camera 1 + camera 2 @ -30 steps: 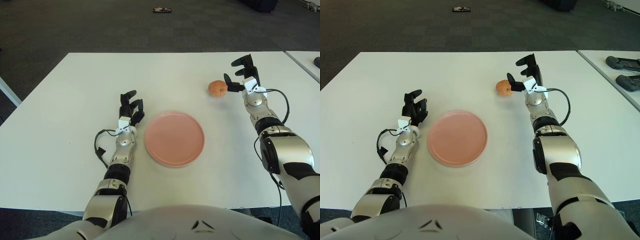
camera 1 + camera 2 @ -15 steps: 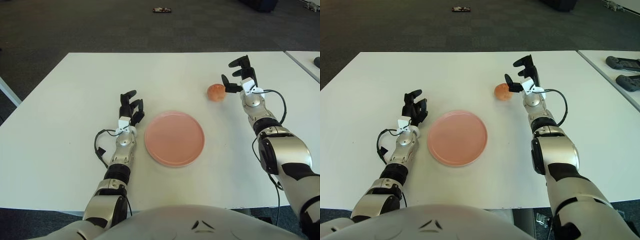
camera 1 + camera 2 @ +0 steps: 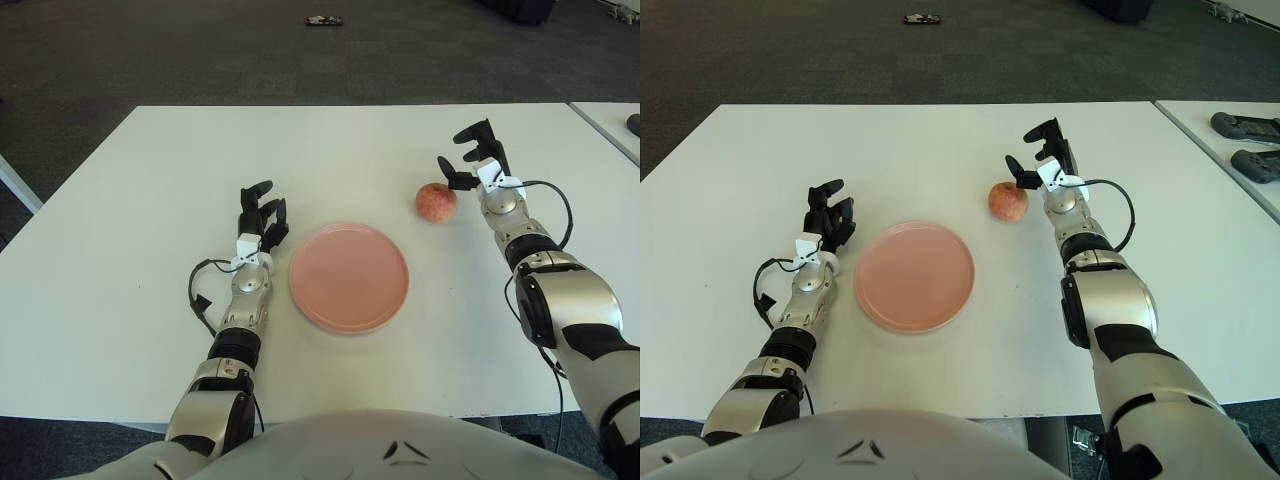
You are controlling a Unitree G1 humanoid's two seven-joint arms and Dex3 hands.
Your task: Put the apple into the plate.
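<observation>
Still at the reaching step, by the look of it: apple (image 3: 436, 202) not yet grasped, plate (image 3: 349, 277) bare. Right hand (image 3: 474, 165) just beside the apple on its right, toward the right edge of the table (image 3: 150, 180), fingers spread, nothing between them; thumb tip close to the fruit, contact impossible to confirm. Left hand (image 3: 259, 215) idle just left of the plate, fingers loosely curled, nothing held.

Apple standing on the bare tabletop, right of centre, between the plate and the right edge, a little nearer the far edge than the plate's rim is. Plate about the middle of the table's width, closer to the near edge. A clear gap of white tabletop between the two.

Next move, as a judgement: bring the spread fingers around the fruit from the right and above, close until firm, lift clear of the surface, carry left and toward the near edge, set down inside the rim. Risk of nudging a round thing away if the thumb pushes before the other fingers arrive.

Apple itself: round, reddish-pink with paler yellow patches, upright, dimple at the top, small dark shadow underneath. Smooth skin, likely firm, liable to roll.
</observation>
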